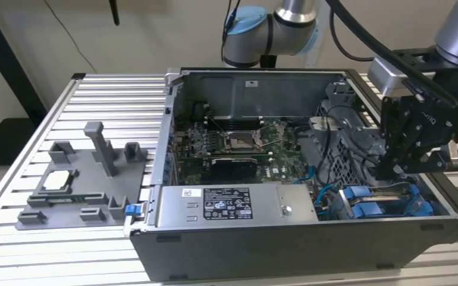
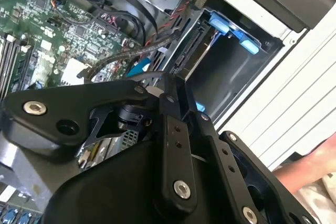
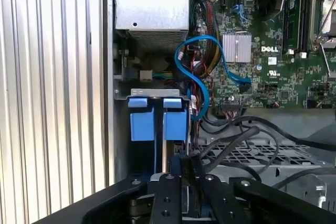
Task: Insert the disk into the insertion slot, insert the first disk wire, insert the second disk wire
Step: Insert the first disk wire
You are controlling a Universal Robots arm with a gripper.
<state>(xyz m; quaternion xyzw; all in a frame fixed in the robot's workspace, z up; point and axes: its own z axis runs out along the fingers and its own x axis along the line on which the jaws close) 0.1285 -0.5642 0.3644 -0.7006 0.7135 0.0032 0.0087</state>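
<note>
The disk, in its bright blue frame, stands edge-up in the insertion slot beside a second blue-framed drive. In the exterior view both sit at the case's near right corner, the disk just below my gripper. The dark perforated drive cage lies next to them. My gripper reaches down right behind the disk, its fingers close together on the end of a black disk wire. In the second wrist view the gripper points at the disk's rear edge under its blue handle.
The silver power-supply box fills the case's near side, with the green motherboard behind it. A looped blue data cable and black cables crowd the cage. A grey parts fixture sits on the slatted table. A person's hand is nearby.
</note>
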